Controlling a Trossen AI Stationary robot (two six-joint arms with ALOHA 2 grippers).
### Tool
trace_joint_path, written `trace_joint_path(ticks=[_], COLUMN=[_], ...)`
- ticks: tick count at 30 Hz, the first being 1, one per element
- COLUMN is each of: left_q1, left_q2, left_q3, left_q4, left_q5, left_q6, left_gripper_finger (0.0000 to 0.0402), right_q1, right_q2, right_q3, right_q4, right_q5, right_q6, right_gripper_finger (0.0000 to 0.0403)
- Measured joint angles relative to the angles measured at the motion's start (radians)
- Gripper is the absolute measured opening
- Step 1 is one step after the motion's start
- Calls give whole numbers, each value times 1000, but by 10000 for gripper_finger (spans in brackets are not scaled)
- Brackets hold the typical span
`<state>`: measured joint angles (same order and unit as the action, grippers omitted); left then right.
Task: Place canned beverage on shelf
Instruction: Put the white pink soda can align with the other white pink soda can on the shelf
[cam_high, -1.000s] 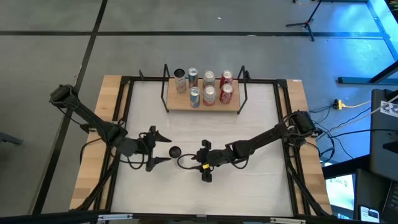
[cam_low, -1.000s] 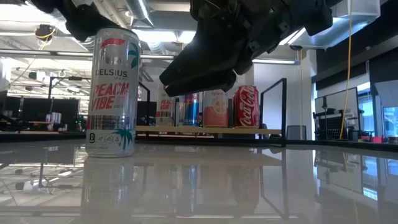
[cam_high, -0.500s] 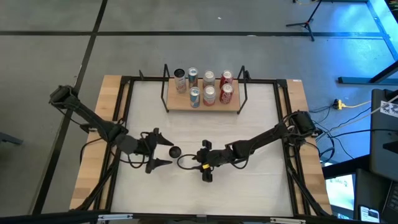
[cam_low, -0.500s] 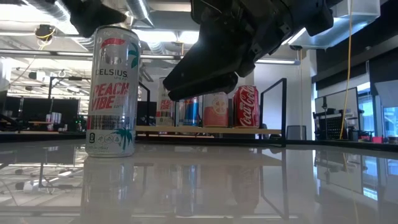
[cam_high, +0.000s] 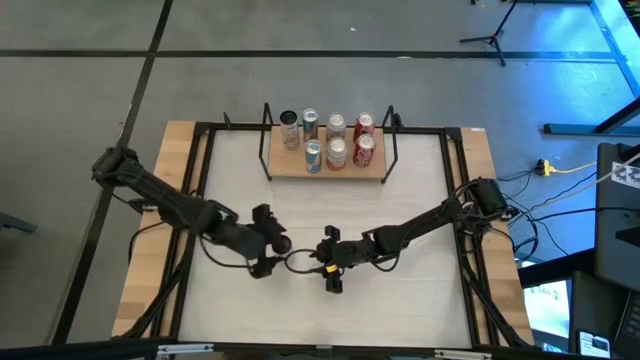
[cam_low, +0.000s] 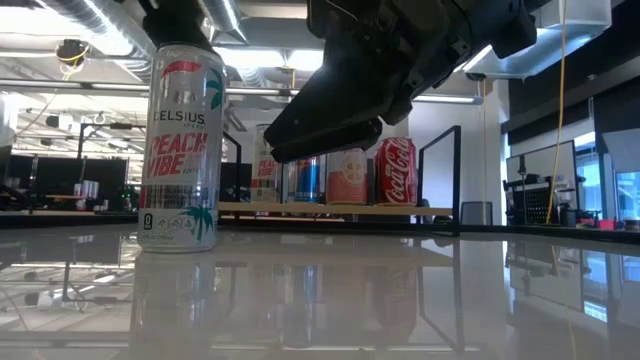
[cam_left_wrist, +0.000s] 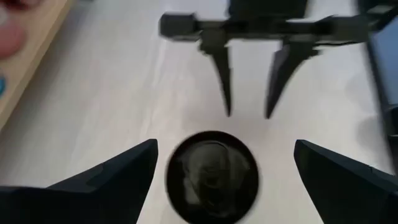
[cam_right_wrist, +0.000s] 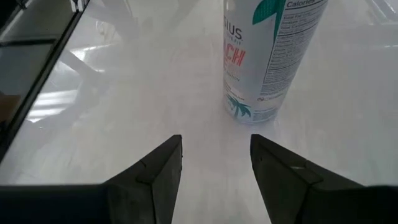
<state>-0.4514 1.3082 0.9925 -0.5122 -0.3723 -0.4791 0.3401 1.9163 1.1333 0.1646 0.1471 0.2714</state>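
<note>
Straddling the upright can, left gripper fingers spread, seemingly untouching; right gripper parted.

The can on the white table was silver-white with red lettering, a red patch near its top and teal palm prints at its foot. The shelf was pale wood with black rod ends; its cans showed red, blue, silver and pink. Both arms were black, and the right gripper carried a small yellow mark.
</note>
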Motion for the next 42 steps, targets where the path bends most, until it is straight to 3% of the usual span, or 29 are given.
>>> trace_joint_path(ticks=[6, 18, 22, 27, 31, 42], left_q1=[22, 23, 24, 24, 35, 153], left_q2=[102, 203, 207, 203, 199, 196], left_q3=[135, 138, 138, 138, 149, 442], left_q4=[-199, -213, -215, -212, -233, -560], left_q5=[-10, 52, 65, 82, 123, 40], left_q6=[-43, -69, -60, -3, 47, 189], left_gripper_finger=[367, 359, 319, 239, 230, 230], right_q1=[1, 1, 1, 9, 34, 73], right_q2=[0, 0, 0, 0, -35, -117], right_q3=[0, 0, 0, 0, 0, 0], right_q4=[-3, -8, -7, -9, -47, -253], right_q5=[-1, -2, -2, -2, 9, 80], right_q6=[-15, -16, -15, -22, -56, -42], right_gripper_finger=[191, 191, 191, 191, 191, 191])
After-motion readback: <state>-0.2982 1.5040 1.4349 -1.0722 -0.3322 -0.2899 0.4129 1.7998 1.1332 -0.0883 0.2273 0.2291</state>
